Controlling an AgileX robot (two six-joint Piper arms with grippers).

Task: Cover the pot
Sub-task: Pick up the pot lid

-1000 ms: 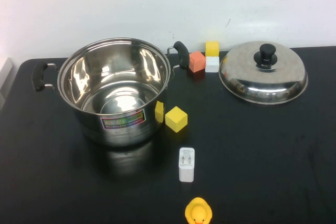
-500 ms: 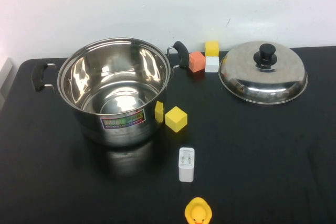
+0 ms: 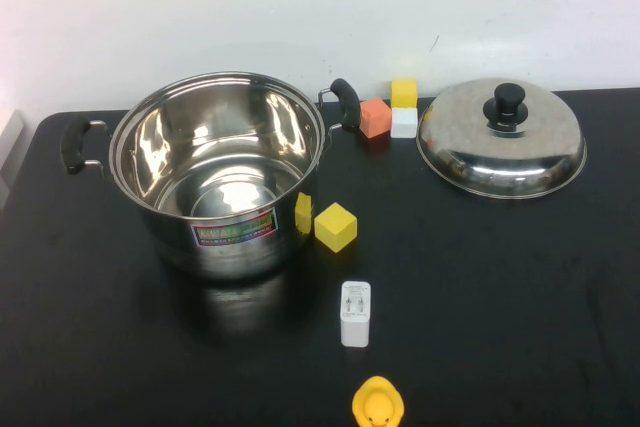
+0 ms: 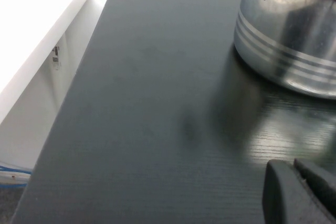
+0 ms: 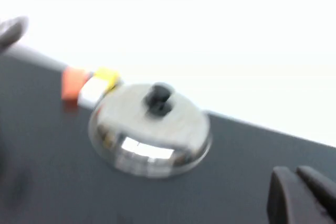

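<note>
The open, empty steel pot (image 3: 222, 172) with black side handles and a colourful sticker stands at the left of the black table (image 3: 500, 277). The domed steel lid (image 3: 502, 152) with a black knob (image 3: 508, 104) lies on the table at the back right, apart from the pot. Neither arm shows in the high view. In the left wrist view, my left gripper (image 4: 296, 182) is shut and empty, well above the table, with the pot's wall (image 4: 294, 40) ahead. In the right wrist view, my right gripper (image 5: 296, 187) is shut and empty, with the lid (image 5: 149, 129) ahead of it.
A yellow cube (image 3: 335, 226) sits by the pot's right side. An orange cube (image 3: 374, 117), a white cube (image 3: 404, 122) and a yellow cube (image 3: 404, 93) stand between pot and lid. A white charger (image 3: 355, 313) and a rubber duck (image 3: 378, 404) lie near the front.
</note>
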